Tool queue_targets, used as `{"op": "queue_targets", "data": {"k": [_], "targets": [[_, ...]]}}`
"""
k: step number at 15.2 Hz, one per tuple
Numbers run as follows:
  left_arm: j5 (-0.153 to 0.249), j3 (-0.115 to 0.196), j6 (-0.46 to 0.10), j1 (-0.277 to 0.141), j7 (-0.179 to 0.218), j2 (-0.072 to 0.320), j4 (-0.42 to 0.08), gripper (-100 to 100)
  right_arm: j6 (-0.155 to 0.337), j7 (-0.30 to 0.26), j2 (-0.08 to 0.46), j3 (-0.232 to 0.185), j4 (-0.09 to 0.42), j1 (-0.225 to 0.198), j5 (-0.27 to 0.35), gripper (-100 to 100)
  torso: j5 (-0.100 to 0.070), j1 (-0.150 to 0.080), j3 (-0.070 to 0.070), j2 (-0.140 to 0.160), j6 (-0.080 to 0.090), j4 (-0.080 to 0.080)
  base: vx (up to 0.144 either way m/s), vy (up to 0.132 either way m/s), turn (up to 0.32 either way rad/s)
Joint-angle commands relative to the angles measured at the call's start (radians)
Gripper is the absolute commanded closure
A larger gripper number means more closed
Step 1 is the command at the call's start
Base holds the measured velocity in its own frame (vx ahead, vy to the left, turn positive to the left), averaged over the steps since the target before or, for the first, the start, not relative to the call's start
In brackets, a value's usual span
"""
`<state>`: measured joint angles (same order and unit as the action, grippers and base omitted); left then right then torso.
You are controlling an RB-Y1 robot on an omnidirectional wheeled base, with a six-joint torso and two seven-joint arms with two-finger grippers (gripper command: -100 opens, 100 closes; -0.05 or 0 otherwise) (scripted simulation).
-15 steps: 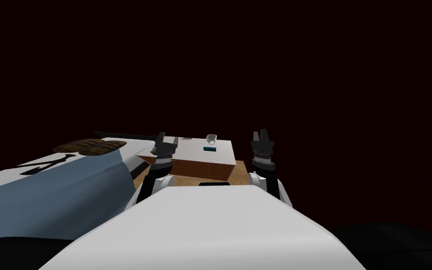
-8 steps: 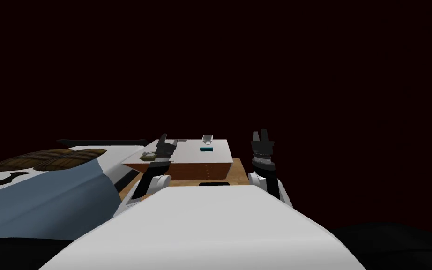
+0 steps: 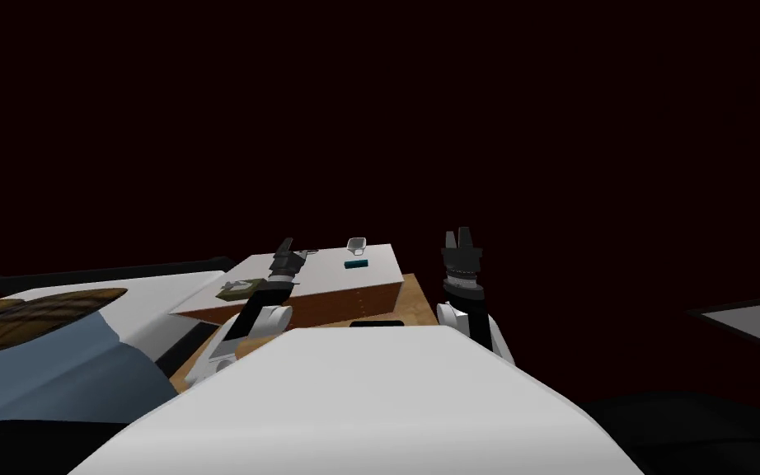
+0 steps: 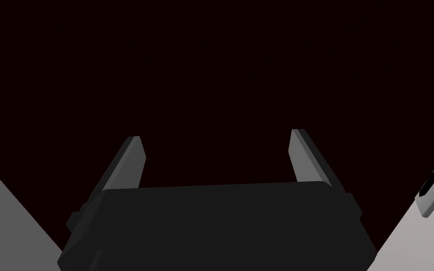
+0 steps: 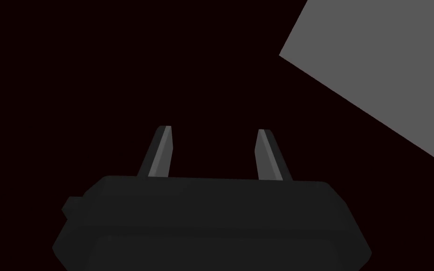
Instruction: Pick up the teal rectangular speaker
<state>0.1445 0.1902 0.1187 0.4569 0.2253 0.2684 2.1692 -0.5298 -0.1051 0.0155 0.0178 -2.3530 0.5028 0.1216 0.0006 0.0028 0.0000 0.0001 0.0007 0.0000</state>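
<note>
The small teal rectangular speaker (image 3: 356, 265) lies toward the far right corner of the white-topped, brown-fronted desk (image 3: 321, 284), long axis along the far edge, right of the open, empty left gripper (image 3: 286, 246), seemingly nearer it than the open right gripper (image 3: 461, 237) beyond the right edge.

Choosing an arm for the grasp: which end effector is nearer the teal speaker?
Left, by the head view. The left end effector hangs over the white-topped cabinet, to the left of the teal speaker; the right end effector sits past the cabinet's right edge, farther off.
</note>
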Motion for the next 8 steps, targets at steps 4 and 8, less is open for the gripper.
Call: {"op": "queue_targets", "data": {"k": [4, 8], "targets": [[0.010, 0.036, -0.111, -0.008, 0.009, 0.014, -0.015, -100, 0.000, 0.000, 0.000, 0.000, 0.000, 0.000, 0.000, 0, 0.000, 0.000, 0.000, 0.000, 0.000, 0.000, -0.013, 0.029, -0.205], [0.019, 0.066, -0.179, -0.017, 0.017, 0.025, -0.032, -100, 0.000, 0.000, 0.000, 0.000, 0.000, 0.000, 0.000, 0, 0.000, 0.000, 0.000, 0.000, -0.001, 0.000, -0.013, 0.025, -0.181]]}}
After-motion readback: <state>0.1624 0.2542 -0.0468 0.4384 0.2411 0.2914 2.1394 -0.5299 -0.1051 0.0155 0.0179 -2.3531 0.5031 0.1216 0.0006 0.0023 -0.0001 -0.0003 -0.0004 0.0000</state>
